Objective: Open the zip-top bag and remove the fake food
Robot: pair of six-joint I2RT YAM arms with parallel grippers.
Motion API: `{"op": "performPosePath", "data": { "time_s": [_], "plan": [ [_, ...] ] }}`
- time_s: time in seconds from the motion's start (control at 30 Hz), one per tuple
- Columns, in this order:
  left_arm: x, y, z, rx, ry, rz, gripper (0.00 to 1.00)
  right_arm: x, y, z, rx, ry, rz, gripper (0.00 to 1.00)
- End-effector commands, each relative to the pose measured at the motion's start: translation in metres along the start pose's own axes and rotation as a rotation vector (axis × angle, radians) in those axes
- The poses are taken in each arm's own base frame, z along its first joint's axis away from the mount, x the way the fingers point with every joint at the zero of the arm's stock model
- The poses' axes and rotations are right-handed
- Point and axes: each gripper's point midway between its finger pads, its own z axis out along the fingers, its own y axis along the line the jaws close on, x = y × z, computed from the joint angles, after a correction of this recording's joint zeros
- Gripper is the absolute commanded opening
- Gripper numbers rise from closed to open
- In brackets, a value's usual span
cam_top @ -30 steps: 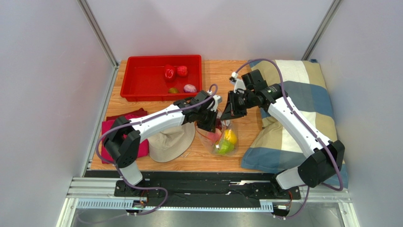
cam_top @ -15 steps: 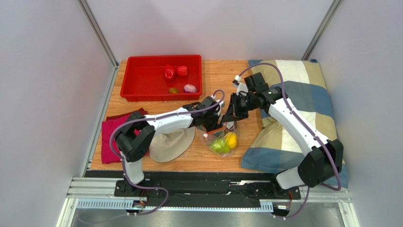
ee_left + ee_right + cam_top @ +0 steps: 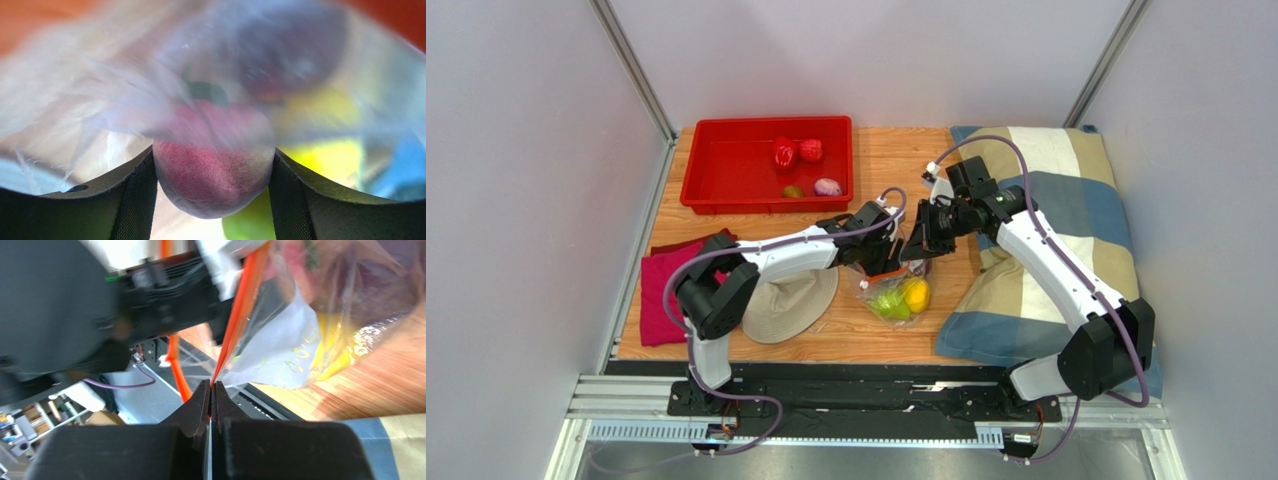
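The clear zip-top bag lies on the wooden table with yellow and green fake food showing through it. My right gripper is shut on the bag's orange zipper strip and holds the mouth up; its jaws pinch the strip's end. My left gripper reaches into the bag's mouth. In the left wrist view a red, fuzzy fake fruit fills the gap of the left gripper, touching both fingers. Yellow and green pieces lie blurred behind it.
A red tray at the back left holds two red, one green and one pink fake food. A beige hat and a pink cloth lie left of the bag. A plaid pillow covers the right side.
My left gripper opened wide, pushed down into the bag's mouth and came in around the red fruit. The bag sank lower and flatter on the table. The right gripper kept its pinch.
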Motion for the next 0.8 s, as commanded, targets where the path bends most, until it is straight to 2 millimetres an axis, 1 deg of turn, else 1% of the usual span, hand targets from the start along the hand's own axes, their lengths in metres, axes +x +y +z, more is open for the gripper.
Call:
{"op": "performPosePath", "data": {
  "time_s": [0.0, 0.03, 0.07, 0.1, 0.13, 0.17, 0.27, 0.3, 0.33, 0.37, 0.4, 0.43, 0.47, 0.5, 0.53, 0.57, 0.6, 0.63, 0.67, 0.7, 0.73, 0.77],
  "plan": [
    [-0.024, -0.035, -0.060, 0.168, -0.111, 0.111, 0.14, -0.002, -0.006, -0.016, 0.054, -0.060, -0.063, 0.00],
    [-0.026, -0.044, -0.078, 0.223, -0.144, 0.136, 0.13, -0.003, -0.011, -0.017, 0.082, -0.070, -0.067, 0.00],
    [-0.022, -0.061, -0.091, 0.331, -0.148, 0.188, 0.02, -0.002, -0.014, -0.017, 0.099, -0.072, -0.066, 0.00],
    [-0.032, -0.076, -0.104, 0.415, -0.221, 0.235, 0.00, -0.001, -0.018, -0.018, 0.120, -0.072, -0.060, 0.00],
    [-0.025, -0.082, -0.119, 0.473, -0.254, 0.273, 0.00, -0.003, -0.024, -0.019, 0.151, -0.082, -0.056, 0.00],
    [-0.023, -0.086, -0.126, 0.503, -0.279, 0.298, 0.00, -0.003, -0.025, -0.021, 0.159, -0.088, -0.056, 0.00],
    [-0.026, -0.077, -0.138, 0.473, -0.328, 0.307, 0.00, -0.003, -0.032, -0.023, 0.187, -0.098, -0.041, 0.00],
    [-0.030, -0.076, -0.141, 0.473, -0.347, 0.307, 0.00, -0.002, -0.034, -0.023, 0.190, -0.097, -0.039, 0.00],
    [-0.038, -0.071, -0.147, 0.467, -0.376, 0.290, 0.00, -0.001, -0.035, -0.022, 0.191, -0.091, -0.035, 0.00],
    [-0.045, -0.067, -0.150, 0.469, -0.393, 0.233, 0.00, 0.001, -0.036, -0.022, 0.193, -0.087, -0.035, 0.00],
    [-0.060, -0.066, -0.157, 0.485, -0.445, 0.202, 0.00, 0.002, -0.036, -0.021, 0.192, -0.081, -0.032, 0.00],
    [-0.069, -0.063, -0.160, 0.496, -0.461, 0.158, 0.00, 0.003, -0.036, -0.021, 0.188, -0.079, -0.033, 0.00],
    [-0.084, -0.053, -0.166, 0.518, -0.484, 0.074, 0.00, 0.003, -0.036, -0.020, 0.189, -0.075, -0.033, 0.00],
    [-0.101, -0.051, -0.174, 0.541, -0.537, 0.052, 0.00, 0.004, -0.036, -0.020, 0.187, -0.074, -0.033, 0.00],
    [-0.115, -0.045, -0.176, 0.544, -0.550, -0.013, 0.00, 0.004, -0.036, -0.020, 0.188, -0.069, -0.032, 0.00],
    [-0.132, -0.025, -0.176, 0.482, -0.588, -0.074, 0.00, 0.004, -0.036, -0.021, 0.188, -0.073, -0.033, 0.00],
    [-0.145, -0.011, -0.180, 0.427, -0.589, -0.133, 0.00, 0.004, -0.035, -0.021, 0.186, -0.072, -0.037, 0.00],
    [-0.151, 0.007, -0.166, 0.365, -0.558, -0.210, 0.00, 0.003, -0.035, -0.021, 0.184, -0.073, -0.038, 0.00],
    [-0.159, 0.032, -0.159, 0.263, -0.563, -0.280, 0.00, 0.003, -0.035, -0.021, 0.184, -0.073, -0.038, 0.00],
    [-0.167, 0.061, -0.163, 0.169, -0.539, -0.361, 0.00, 0.003, -0.034, -0.022, 0.183, -0.077, -0.043, 0.00],
    [-0.166, 0.085, -0.145, 0.093, -0.494, -0.439, 0.00, 0.003, -0.033, -0.023, 0.181, -0.076, -0.045, 0.00],
    [-0.169, 0.114, -0.140, -0.014, -0.501, -0.495, 0.00, 0.002, -0.033, -0.023, 0.181, -0.078, -0.043, 0.00]
  ]
}}
